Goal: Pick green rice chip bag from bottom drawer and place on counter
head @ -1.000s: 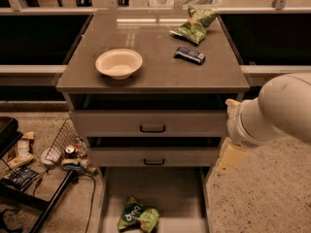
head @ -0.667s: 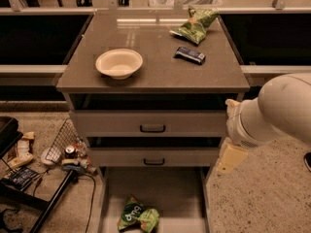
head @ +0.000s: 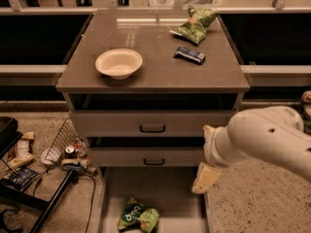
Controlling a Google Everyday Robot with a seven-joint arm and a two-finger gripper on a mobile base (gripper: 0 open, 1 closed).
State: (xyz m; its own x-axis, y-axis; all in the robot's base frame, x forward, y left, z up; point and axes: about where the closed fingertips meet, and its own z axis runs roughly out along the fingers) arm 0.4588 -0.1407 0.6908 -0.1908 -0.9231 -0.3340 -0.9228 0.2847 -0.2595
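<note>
Currently: green rice chip bag (head: 137,219) lies crumpled on the floor of the open bottom drawer (head: 165,188), left of centre. Gripper (head: 204,178) hangs over the drawer's right wall, apart from the bag; it is spread open. Counter (head: 155,76) holds a white bowl (head: 119,63), an olive-green bag (head: 196,25) and a dark packet (head: 189,55).

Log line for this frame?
pincer: by right edge of bottom drawer | green rice chip bag: lying in drawer, not held | counter: bag not yet placed

Counter (head: 155,76) holds bowl (head: 118,63), bag (head: 195,25), bar (head: 189,55); gripper (head: 203,178) beside drawer (head: 160,191).
</note>
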